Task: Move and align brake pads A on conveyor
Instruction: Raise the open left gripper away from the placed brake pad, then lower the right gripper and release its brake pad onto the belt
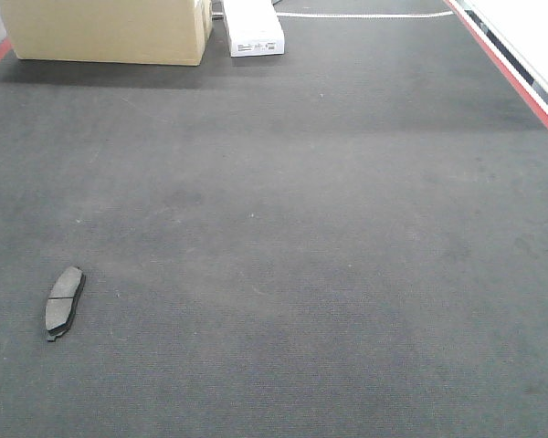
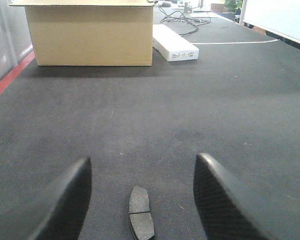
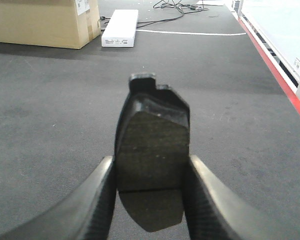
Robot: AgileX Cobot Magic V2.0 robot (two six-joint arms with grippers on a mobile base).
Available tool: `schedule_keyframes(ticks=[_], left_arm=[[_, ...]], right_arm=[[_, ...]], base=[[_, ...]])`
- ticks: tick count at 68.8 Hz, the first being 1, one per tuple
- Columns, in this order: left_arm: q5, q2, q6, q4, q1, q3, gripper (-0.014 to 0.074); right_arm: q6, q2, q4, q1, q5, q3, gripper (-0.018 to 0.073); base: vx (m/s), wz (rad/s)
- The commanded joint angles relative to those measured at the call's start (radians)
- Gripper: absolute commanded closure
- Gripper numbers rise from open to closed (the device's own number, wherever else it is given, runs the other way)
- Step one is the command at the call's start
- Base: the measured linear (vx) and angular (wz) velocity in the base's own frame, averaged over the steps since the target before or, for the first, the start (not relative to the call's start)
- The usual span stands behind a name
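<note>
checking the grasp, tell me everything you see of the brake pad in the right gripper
The brake pad is flat, dark grey, with a speckled friction face, a groove across it and a black backing plate notched on top. It stands on end over the conveyor, side edges pinched by the right gripper.

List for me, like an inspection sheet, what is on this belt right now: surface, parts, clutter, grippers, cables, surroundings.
Surface: dark conveyor belt, red frame along its edges.
Job's things: two brake pads seen: lying pad flat on the belt, held pad in a gripper.
Clutter: cardboard box and white box at the far end.
Grippers: left gripper open, lying pad showing between its fingers; right gripper shut on the held pad.
Cables: black cables beyond the white box.
Surroundings: pale panel past the right edge.
</note>
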Motion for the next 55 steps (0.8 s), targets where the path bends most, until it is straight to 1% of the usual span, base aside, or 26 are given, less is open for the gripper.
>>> schedule_keyframes(ticks=[1,28,35,41,55], left_arm=[[-0.065,0.010,-0.011,-0.004,-0.001,-0.029,0.0174],[-0.065,0.010,-0.011,-0.004,-0.001,-0.029,0.0174],[-0.065,0.010,-0.011,-0.004,-0.001,-0.029,0.0174],[-0.065,0.010,-0.011,-0.004,-0.001,-0.029,0.0174],[-0.065,0.010,-0.011,-0.004,-0.001,-0.029,0.0174]], right_arm=[[-0.005,0.008,-0.005,-0.002,-0.102,-0.029,0.0569],[-0.005,0.023,-0.008,-0.002,-0.101,-0.029,0.0566],[-0.002,0.111,-0.002,-0.002,-0.083,-0.033,0.0552],[0.005,0.235,0.004,-0.002,-0.038,-0.058,0.0533],[0.044,0.560,0.007,-0.002,0.012,-0.173,0.0515]], base=[[0.00,0.00],[0.00,0.00],[0.00,0.00],[0.00,0.00],[0.00,0.00]])
